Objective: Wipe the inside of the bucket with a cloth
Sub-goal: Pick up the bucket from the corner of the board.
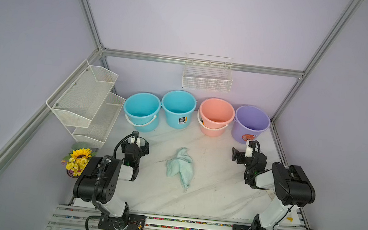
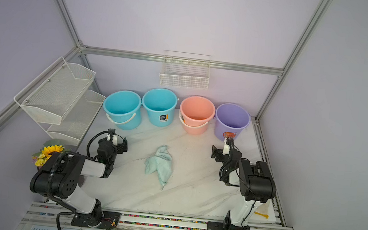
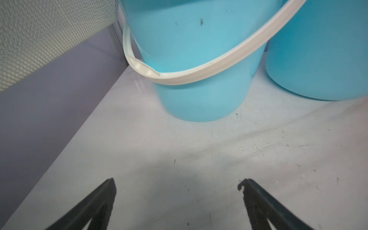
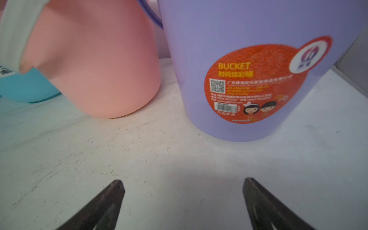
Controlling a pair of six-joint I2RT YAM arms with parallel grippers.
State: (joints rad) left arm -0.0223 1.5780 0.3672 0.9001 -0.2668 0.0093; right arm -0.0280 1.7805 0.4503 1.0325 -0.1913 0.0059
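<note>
On the marble counter point(image 1: 212, 189), the crumpled cloth point(image 1: 180, 167) lies between the left hand point(image 1: 144, 146) and right hand point(image 1: 235, 155), both wide, empty; tag indiscernible.

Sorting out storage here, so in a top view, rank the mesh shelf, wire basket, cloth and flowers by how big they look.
1. Mesh shelf
2. Wire basket, though it hangs farther back, so it may really be bigger than it looks
3. Cloth and flowers: about alike, so not ranked

1. Your right gripper point(image 4: 183, 181), jaws wide apart and empty, sits over the white table point(image 4: 159, 155).
2. Ahead: a pink bucket point(image 4: 103, 69) beside a purple bucket point(image 4: 199, 49) with a red label point(image 4: 249, 83).
3. A blue bucket point(image 4: 25, 89) edge shows past the pink one.
</note>
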